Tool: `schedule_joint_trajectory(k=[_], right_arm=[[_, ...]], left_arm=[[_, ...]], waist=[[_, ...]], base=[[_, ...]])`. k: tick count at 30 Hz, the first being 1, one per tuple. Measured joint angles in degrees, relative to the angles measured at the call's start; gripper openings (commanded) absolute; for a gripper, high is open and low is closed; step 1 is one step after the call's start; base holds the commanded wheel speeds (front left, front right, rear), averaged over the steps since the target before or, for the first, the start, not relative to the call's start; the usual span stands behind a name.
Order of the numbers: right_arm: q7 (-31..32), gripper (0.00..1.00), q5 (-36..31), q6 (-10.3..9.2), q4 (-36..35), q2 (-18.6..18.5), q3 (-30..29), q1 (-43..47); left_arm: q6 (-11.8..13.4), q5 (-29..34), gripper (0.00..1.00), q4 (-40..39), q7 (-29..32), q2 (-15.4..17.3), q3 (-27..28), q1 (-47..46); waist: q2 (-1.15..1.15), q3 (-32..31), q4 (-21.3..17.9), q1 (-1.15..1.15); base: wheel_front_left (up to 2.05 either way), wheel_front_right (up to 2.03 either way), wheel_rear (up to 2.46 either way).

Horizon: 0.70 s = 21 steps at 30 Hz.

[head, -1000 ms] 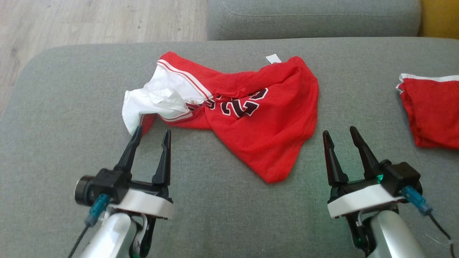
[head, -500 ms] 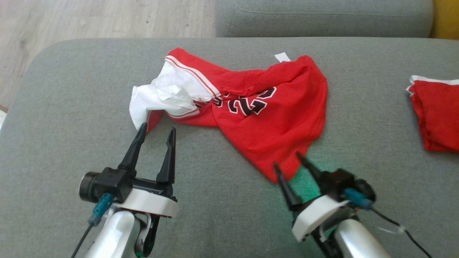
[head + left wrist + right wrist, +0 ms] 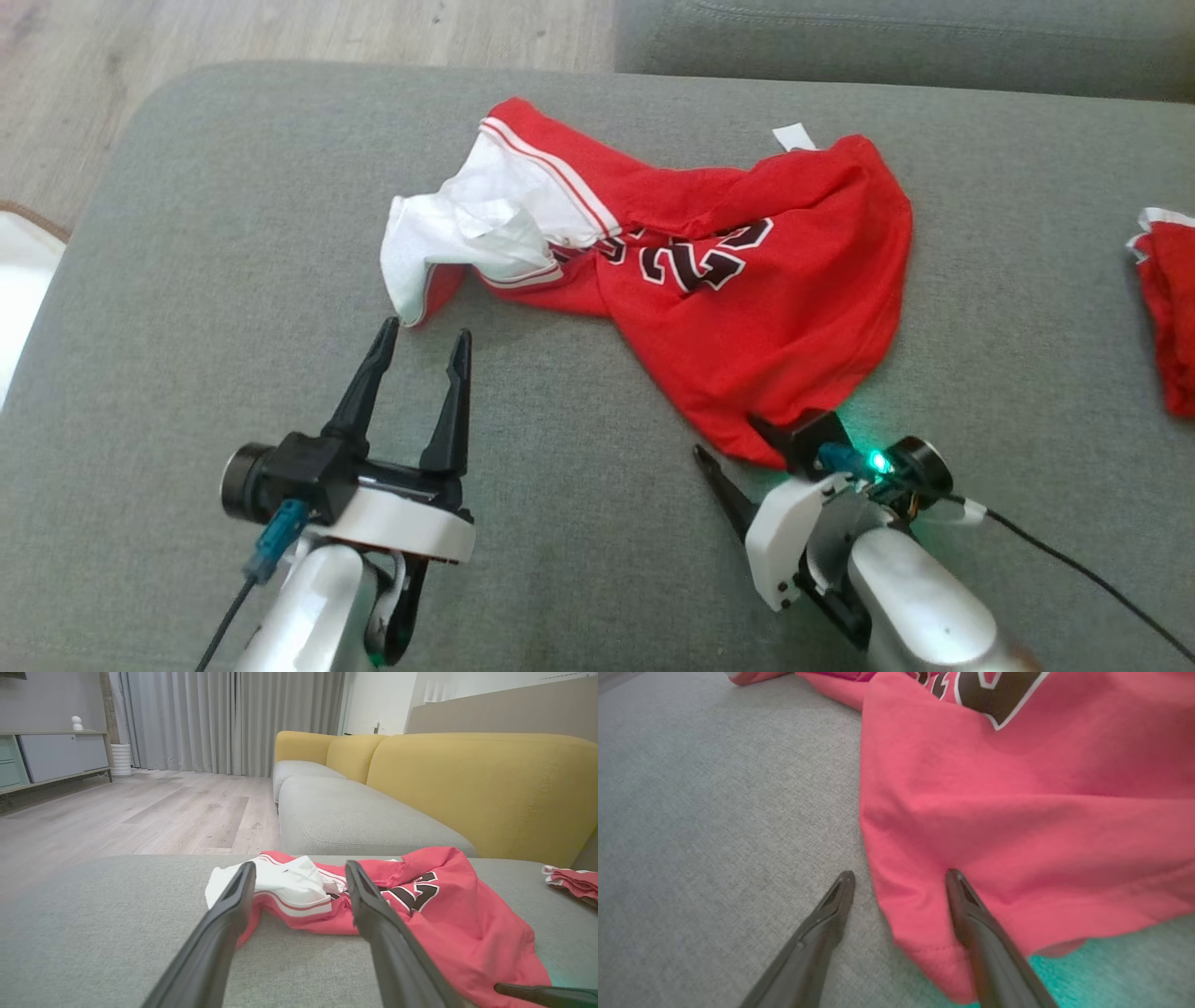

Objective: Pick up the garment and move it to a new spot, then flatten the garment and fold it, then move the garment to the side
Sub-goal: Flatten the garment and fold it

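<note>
The garment (image 3: 747,308), a red jersey with dark white-edged numbers, lies crumpled near the middle of the grey sofa seat (image 3: 187,233). Its left end is turned back to show white lining and striped trim, and a small white tag (image 3: 794,137) pokes out at its far edge. The nearest corner of the red cloth tapers to a point toward the robot.

The right claw (image 3: 900,872) is at that near corner, with its fingers spread apart. In the right wrist view one finger sits over bare grey fabric and the other lies over the red cloth, with the hemmed edge running between them. Nothing is pinched. A green light (image 3: 878,461) glows on the wrist and tints the cushion beside it.

The left claw (image 3: 426,329) is also wide open and empty. It points at the white turned-back end, its outer fingertip just short of the cloth's lowest fold.

A second red garment (image 3: 1167,308) with white trim lies well apart at the seat's right edge. Beyond the seat are a wooden floor (image 3: 280,28) and a yellow backrest (image 3: 467,788).
</note>
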Motion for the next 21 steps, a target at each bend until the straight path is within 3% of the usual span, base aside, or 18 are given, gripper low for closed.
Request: schedule_joint_trajectory(k=[1,2,3,12,21], right_arm=[[0.05,1.00,-0.11,0.00,0.56,0.01,0.01,-0.49],[0.19,0.40,-0.11,0.00,0.99,0.03,0.07,-0.91],[0.19,0.00,-0.11,0.00,0.99,0.03,0.07,-0.91],[-0.19,0.00,-0.09,0.01,2.82,-0.64,-2.60,-2.22],[1.04,0.00,-1.49,0.01,0.83,-8.61,-15.64,1.60]], left_arm=[[-0.34,0.11,1.00,0.12,0.00,-0.07,0.32,0.00],[-0.38,0.11,1.00,0.27,0.00,-0.11,0.60,0.01],[-0.38,0.11,1.00,0.27,0.00,-0.11,0.60,0.01],[-0.96,1.59,1.00,0.76,0.00,-0.73,3.05,0.01],[-1.88,3.08,1.00,1.36,0.00,-1.55,4.02,0.02]], waist=[[0.00,0.10,0.13,0.00],[0.00,0.16,0.15,0.00],[0.00,0.16,0.15,0.00],[0.00,-0.27,-2.55,0.00],[0.00,-1.84,-6.07,0.00]], base=[[0.00,0.00,0.00],[0.00,0.00,0.00],[0.00,0.00,0.00],[0.00,0.00,0.00],[0.00,0.00,0.00]])
